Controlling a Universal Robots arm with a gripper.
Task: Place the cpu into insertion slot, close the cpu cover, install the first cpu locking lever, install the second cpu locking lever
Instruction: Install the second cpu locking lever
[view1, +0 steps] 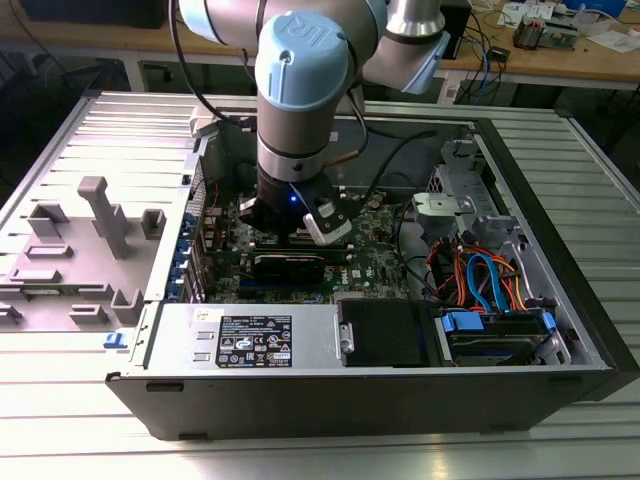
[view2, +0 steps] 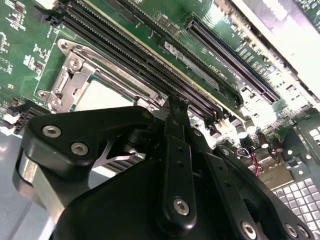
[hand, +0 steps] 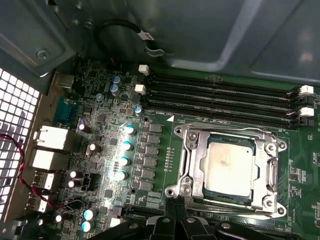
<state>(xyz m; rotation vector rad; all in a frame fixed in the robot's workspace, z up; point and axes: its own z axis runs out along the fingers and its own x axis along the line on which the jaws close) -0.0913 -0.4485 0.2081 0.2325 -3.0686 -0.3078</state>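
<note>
Gripper (hand: 176, 212): your arm's black fingers stand together, tips nearly touching, holding nothing, poised just beside the near edge of the socket in the first wrist view; in the exterior view the arm reaches down into the open computer case (view1: 560, 300).
Cpu (hand: 229, 163): you see the dull silver chip lying flat and seated inside the insertion slot (hand: 202, 192), its top showing through the window.
Cpu cover (hand: 270, 172): the silver frame lies closed down over the chip's edges, flat against the socket.
Motherboard (hand: 155, 185): green board carrying the socket, with long black memory slots (hand: 220, 100) running just beside the socket's far side.
Second wrist view: the fingertips (view2: 177, 107) sit just at the socket's metal surround, the chip's pale top (view2: 102, 97) near them.
</note>
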